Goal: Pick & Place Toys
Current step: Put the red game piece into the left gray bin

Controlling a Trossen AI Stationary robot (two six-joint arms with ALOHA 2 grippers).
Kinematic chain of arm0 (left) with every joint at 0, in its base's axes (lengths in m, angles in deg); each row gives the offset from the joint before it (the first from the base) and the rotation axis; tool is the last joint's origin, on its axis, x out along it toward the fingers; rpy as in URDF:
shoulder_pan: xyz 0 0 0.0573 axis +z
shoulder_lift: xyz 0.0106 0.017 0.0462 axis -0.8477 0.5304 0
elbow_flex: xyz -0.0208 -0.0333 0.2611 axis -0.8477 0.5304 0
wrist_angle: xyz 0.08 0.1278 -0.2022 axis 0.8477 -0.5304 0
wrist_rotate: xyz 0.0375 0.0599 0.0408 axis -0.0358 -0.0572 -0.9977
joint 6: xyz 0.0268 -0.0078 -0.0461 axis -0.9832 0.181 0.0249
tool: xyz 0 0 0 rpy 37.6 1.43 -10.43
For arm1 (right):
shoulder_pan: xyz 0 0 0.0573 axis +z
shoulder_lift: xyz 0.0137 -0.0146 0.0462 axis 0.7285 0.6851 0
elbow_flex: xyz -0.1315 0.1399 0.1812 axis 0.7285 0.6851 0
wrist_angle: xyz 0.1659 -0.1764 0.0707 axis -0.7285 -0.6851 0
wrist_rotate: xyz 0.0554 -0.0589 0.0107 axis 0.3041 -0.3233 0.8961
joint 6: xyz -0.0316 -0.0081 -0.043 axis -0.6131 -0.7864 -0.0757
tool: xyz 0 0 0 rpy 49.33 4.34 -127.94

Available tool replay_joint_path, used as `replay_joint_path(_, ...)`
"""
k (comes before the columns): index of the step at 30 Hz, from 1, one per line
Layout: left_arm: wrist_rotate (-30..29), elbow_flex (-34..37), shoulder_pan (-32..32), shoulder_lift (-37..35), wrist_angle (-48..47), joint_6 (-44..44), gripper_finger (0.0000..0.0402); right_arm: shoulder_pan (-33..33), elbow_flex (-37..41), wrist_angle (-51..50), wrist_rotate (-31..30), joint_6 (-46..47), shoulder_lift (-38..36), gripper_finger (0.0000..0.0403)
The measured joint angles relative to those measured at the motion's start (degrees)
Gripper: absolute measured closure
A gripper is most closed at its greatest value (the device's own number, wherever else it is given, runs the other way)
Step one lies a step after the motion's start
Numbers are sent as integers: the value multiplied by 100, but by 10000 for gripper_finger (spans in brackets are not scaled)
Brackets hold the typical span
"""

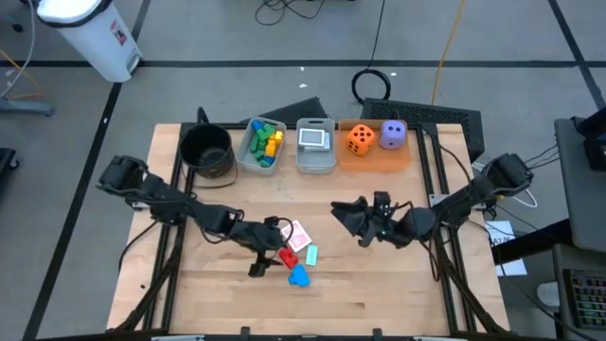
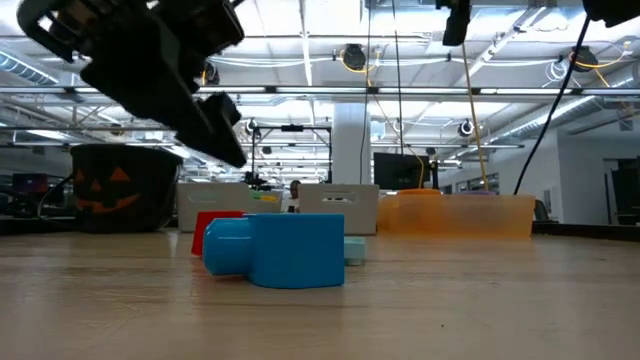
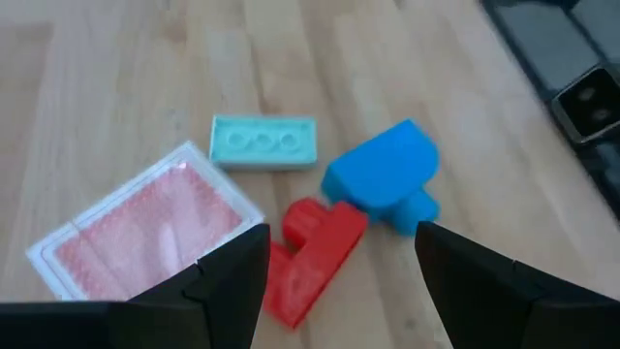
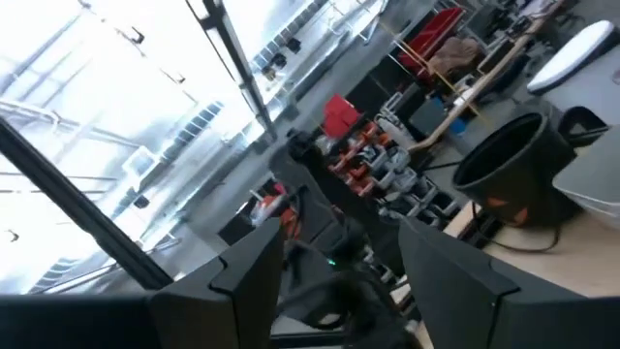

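Left gripper (image 1: 268, 258) sits low centre in the high view, above the loose toys on the desk (image 1: 379, 294); jaws open, nothing between them, spread over the red block (image 3: 310, 257) in the left wrist view. Blue block (image 3: 383, 174) lies just right of the red one, touching it. Pale teal block (image 3: 263, 142) rests apart, above both in that frame. Red-backed playing cards (image 3: 145, 228) in a clear case lie at the lower left of that frame. Right gripper (image 1: 352, 220) hangs mid-desk, right of centre, jaws parted and holding nothing. Along the desk's top edge: black pot (image 1: 206, 152), bin of mixed blocks (image 1: 262, 144), second clear bin (image 1: 315, 144), then orange die (image 1: 360, 138) and purple die (image 1: 393, 134) on the orange tray (image 1: 374, 157).
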Motion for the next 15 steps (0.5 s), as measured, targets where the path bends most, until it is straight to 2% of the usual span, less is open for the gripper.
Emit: replay_joint_path(15,292,9,156,697,188,319,135,-2,0,-586,28,-156,-280,206)
